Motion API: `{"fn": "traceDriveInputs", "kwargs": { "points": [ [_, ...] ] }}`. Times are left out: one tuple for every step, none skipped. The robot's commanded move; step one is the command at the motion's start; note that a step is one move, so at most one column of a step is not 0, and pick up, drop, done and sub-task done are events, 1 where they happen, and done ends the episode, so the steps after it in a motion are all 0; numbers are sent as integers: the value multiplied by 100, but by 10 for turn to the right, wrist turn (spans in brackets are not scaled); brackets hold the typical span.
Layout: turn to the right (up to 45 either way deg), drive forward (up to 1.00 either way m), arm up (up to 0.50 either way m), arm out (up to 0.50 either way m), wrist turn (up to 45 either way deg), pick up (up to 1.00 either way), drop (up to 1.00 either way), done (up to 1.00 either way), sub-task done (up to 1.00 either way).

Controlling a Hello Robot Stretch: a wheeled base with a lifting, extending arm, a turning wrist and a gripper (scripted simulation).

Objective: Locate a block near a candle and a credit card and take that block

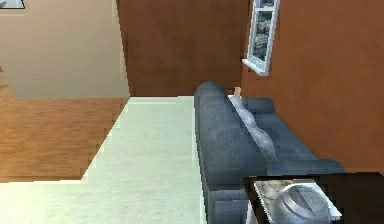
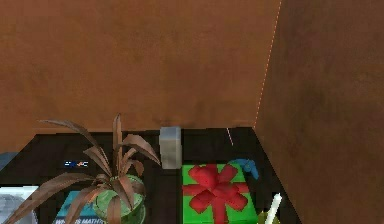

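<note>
In the arm side view a dark tabletop (image 2: pixel 60 140) stands against brown walls. A small grey upright block (image 2: pixel 171 146) rests on it near the back wall. To its right lies a small blue thing of irregular shape. A pale yellowish candle-like stick (image 2: pixel 273 207) rises at the bottom edge, right of a green gift box with a red bow (image 2: pixel 214 190).
A potted plant with long brown leaves (image 2: pixel 110 170) spreads in front of the block. In the forward view a blue sofa (image 1: pixel 235 140) lines the right wall beside a pale rug (image 1: pixel 150 140), under a window (image 1: pixel 264 35). A dark table (image 1: pixel 362 183) with a glass bowl (image 1: pixel 305 203) sits bottom right.
</note>
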Motion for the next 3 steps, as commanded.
{"fn": "traceDriveInputs", "kwargs": {
  "points": [
    [0,0,22,0,0,0,0,0,0],
    [0,0,0,46,0,0,0,0,0],
    [0,0,0,0,450,0,0,0,0]
  ]
}}
